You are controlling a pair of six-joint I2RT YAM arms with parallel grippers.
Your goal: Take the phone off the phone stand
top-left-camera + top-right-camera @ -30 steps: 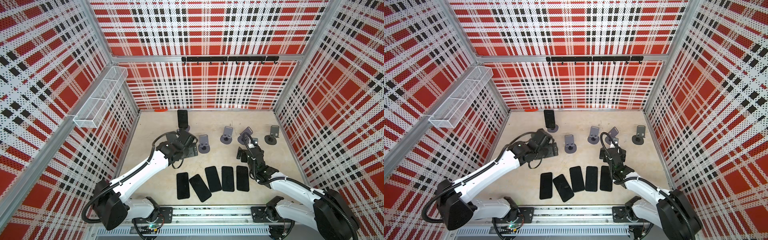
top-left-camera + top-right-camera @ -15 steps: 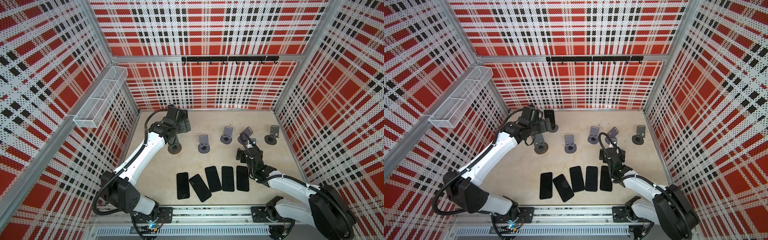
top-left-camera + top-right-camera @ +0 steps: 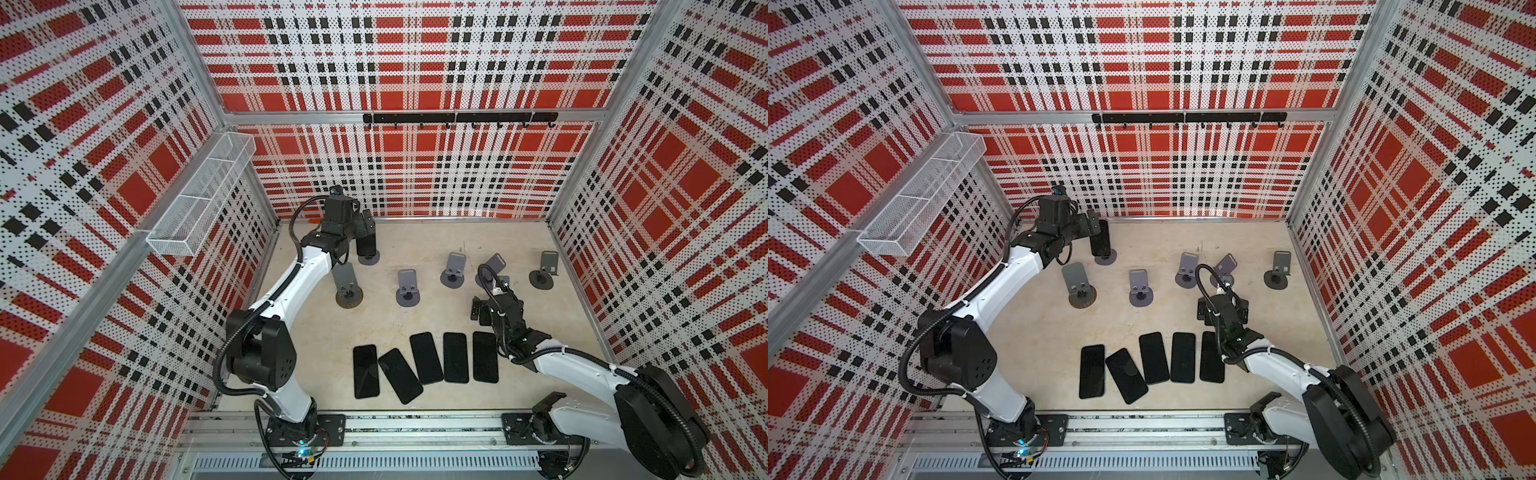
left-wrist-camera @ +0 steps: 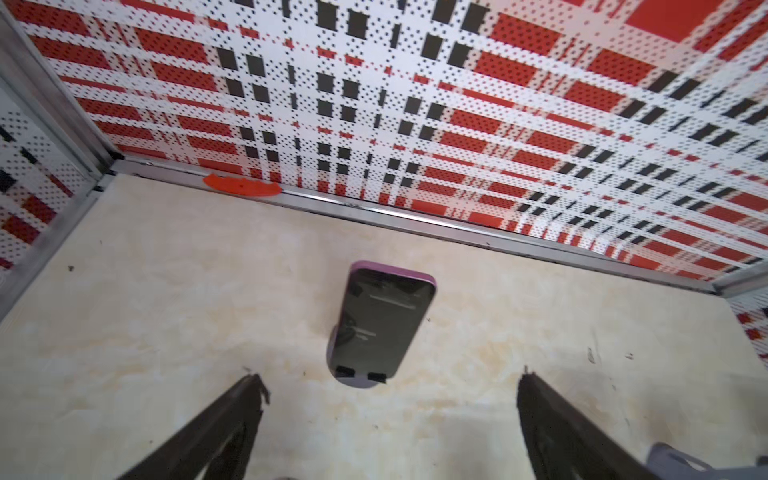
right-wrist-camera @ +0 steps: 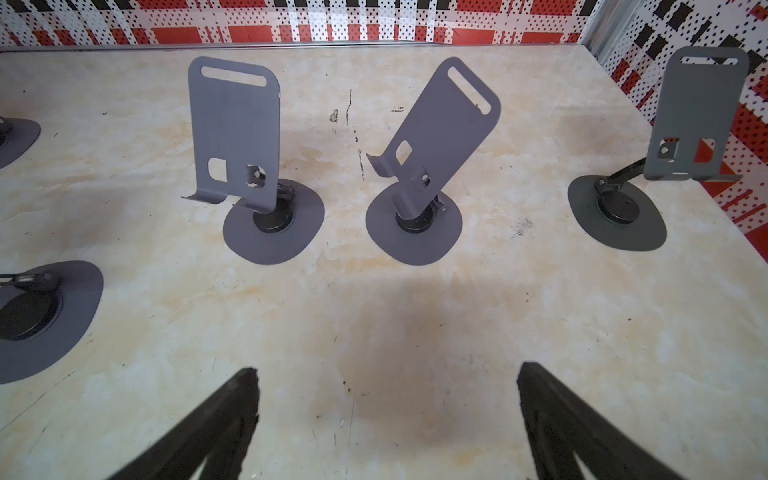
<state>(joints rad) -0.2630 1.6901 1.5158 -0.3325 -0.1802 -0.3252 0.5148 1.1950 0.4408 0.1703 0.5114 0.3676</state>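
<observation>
Nearest to you, five flat black phones lie in a row on the beige marbled tabletop. The second one from the left is turned askew.

Just behind the right end of this row is the right gripper. Its jaws stand wide apart and grip nothing; only the table surface shows between them.

Further back, five bare grey metal phone stands on round bases make a loose line across the table. One of them, the tilted grey stand, leans to the side, while its neighbours are upright.

Farthest from you, near the back wall on the left side, the dark phone in a purple case leans on the round-based grey phone stand. Its lower edge sits in the two small hooks, so it is not yet removed. The left gripper is just in front of it with jaws spread wide. In the left wrist view the fingertips stand on either side of the phone without touching it. A small orange-red flat piece lies at the foot of the back wall.
</observation>
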